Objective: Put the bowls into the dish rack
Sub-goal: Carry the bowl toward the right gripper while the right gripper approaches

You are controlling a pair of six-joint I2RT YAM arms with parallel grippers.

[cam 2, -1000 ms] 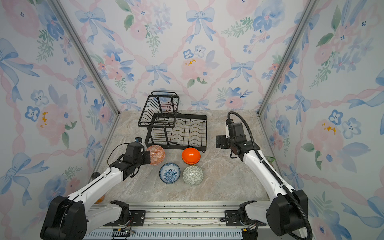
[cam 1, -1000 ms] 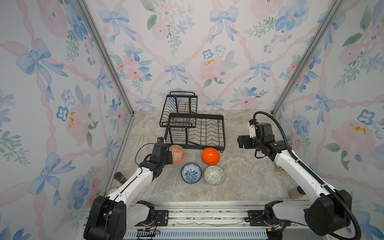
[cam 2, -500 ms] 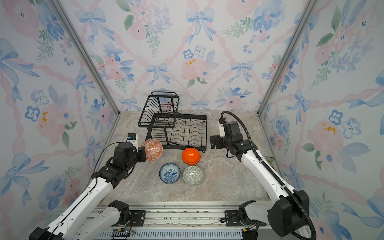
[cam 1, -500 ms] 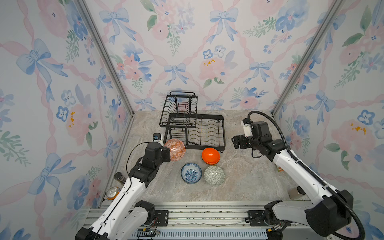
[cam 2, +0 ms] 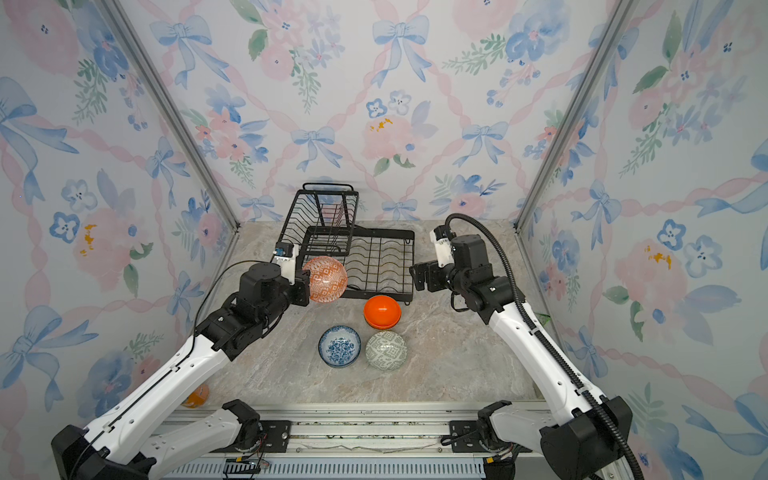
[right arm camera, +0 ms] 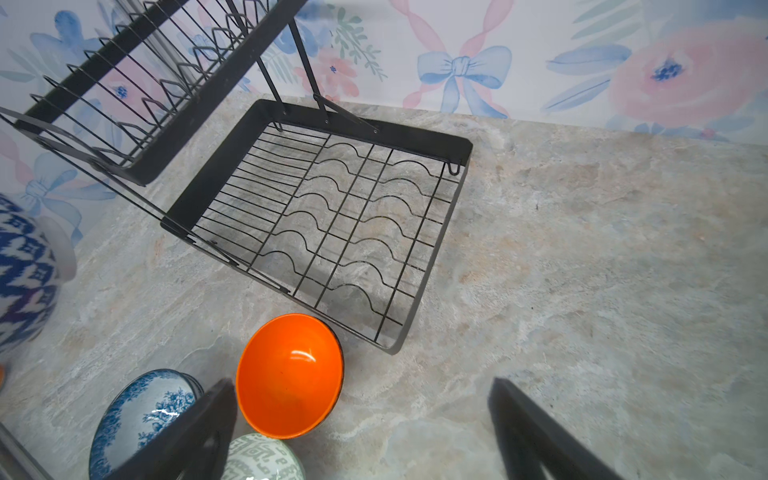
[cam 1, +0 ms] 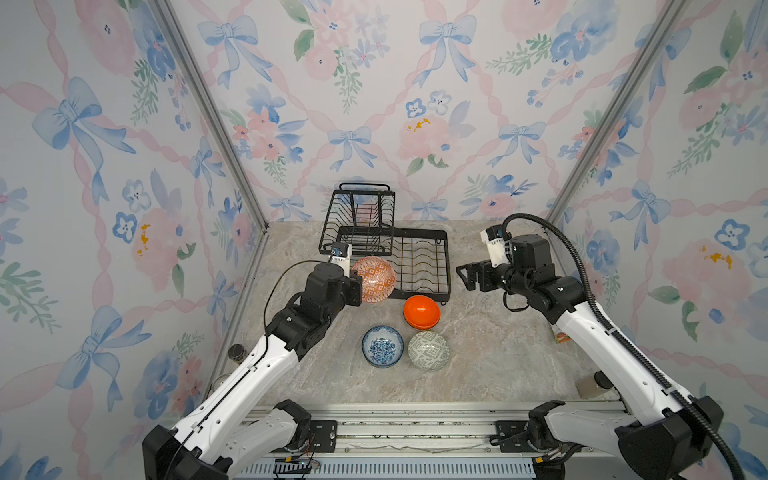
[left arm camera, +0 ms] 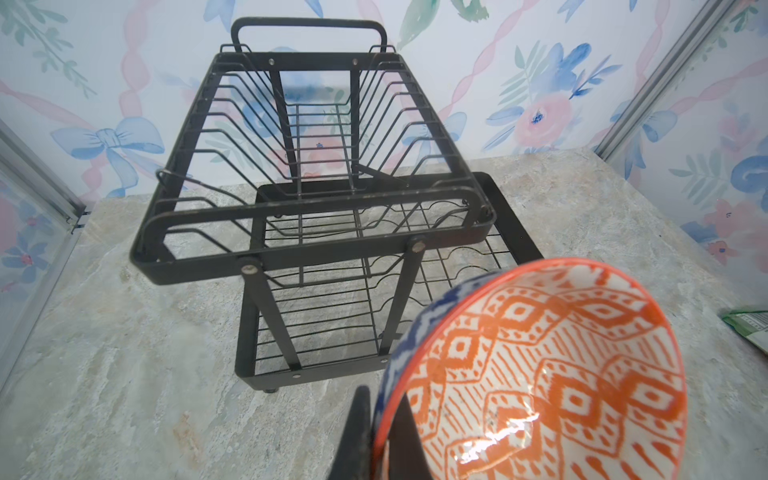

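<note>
The left gripper (left arm camera: 380, 436) is clamping the rim of the orange-patterned bowl (left arm camera: 540, 374), holding it tilted near the front corner of the dish rack (cam 1: 419, 295), its blue outside showing only in the wrist views, while the right gripper (cam 1: 466, 275) is hanging with jaws wide apart.

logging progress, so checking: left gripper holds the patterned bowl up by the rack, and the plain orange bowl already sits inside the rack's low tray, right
Not quite. The left gripper does hold the patterned bowl up by the rack, but the plain orange bowl sits on the table outside the low tray. The right wrist view shows this.
</note>
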